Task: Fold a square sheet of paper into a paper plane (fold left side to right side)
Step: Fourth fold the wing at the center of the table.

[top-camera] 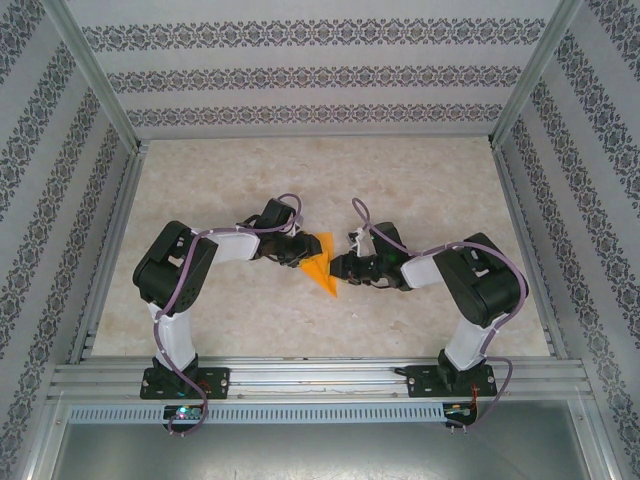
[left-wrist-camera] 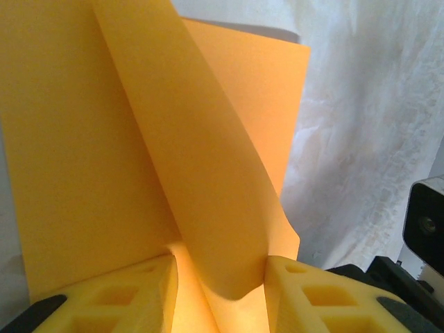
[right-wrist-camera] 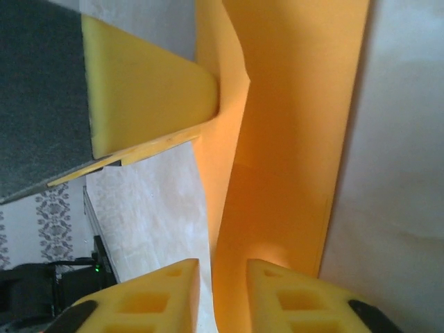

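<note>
**Orange sheet held between two grippers, mid-fold: where it may slip**

My right gripper (right-wrist-camera: 223, 267) stands parted, its fingers astride the sheet's edge without pinching it. My left gripper (left-wrist-camera: 220, 267) has a bowed flap between its spread fingers; whether it truly clamps, I cannot tell from so close a view. The square sheet of paper (top-camera: 319, 268) sits between both grippers, mid-table (top-camera: 230, 300), partly lifted. Risk: with one side loose, the flap may spring open or the sheet skid, skewing the crease. Its long axis runs far-to-near, with the tip pointing to the near edge and slightly right.
</note>
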You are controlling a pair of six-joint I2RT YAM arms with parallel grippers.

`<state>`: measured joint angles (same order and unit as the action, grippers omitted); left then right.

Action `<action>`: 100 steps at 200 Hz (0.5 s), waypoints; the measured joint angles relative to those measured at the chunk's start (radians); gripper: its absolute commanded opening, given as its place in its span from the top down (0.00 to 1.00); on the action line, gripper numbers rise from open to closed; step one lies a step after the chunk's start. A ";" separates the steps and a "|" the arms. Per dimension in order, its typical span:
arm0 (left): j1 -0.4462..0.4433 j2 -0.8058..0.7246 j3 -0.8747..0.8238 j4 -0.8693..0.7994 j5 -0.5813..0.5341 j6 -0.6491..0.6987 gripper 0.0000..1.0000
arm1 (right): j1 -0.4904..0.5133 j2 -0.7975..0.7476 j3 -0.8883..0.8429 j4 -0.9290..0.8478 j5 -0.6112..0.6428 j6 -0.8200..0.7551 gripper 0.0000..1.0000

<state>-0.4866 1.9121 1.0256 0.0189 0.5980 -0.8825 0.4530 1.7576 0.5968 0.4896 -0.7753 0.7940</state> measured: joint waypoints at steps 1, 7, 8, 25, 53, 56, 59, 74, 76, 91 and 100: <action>0.000 0.000 0.001 -0.001 0.000 0.000 0.61 | 0.000 0.000 0.000 0.000 0.000 -0.002 0.66; -0.001 0.000 0.002 -0.003 -0.001 0.002 0.61 | -0.005 -0.005 0.000 -0.002 0.000 0.000 0.63; -0.001 0.000 0.002 -0.003 -0.001 0.002 0.61 | -0.005 -0.006 0.000 -0.002 0.000 -0.003 0.63; -0.003 0.000 0.004 -0.006 -0.004 0.004 0.61 | -0.016 -0.023 0.000 -0.003 0.000 -0.007 0.59; -0.003 0.001 0.007 -0.012 -0.007 0.007 0.61 | -0.019 -0.029 0.001 -0.005 0.000 -0.007 0.57; -0.003 0.001 0.007 -0.012 -0.007 0.008 0.61 | -0.019 -0.029 0.001 -0.006 0.000 -0.007 0.57; -0.003 0.001 0.007 -0.012 -0.007 0.008 0.61 | -0.019 -0.029 0.002 -0.006 0.000 -0.007 0.57; -0.003 0.001 0.007 -0.012 -0.007 0.008 0.61 | -0.019 -0.021 0.012 -0.006 0.000 -0.007 0.58; -0.003 0.001 0.007 -0.012 -0.007 0.008 0.61 | -0.019 -0.019 0.014 -0.006 0.000 -0.007 0.58; -0.003 0.001 0.007 -0.012 -0.007 0.008 0.61 | -0.018 -0.003 0.032 -0.006 0.000 -0.007 0.59; -0.003 0.001 0.008 -0.012 -0.007 0.008 0.61 | -0.018 0.006 0.042 -0.006 0.000 -0.007 0.60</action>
<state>-0.4900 1.9129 1.0332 0.0067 0.5907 -0.8749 0.4347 1.7641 0.6388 0.4831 -0.7757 0.7868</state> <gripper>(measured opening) 0.390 0.411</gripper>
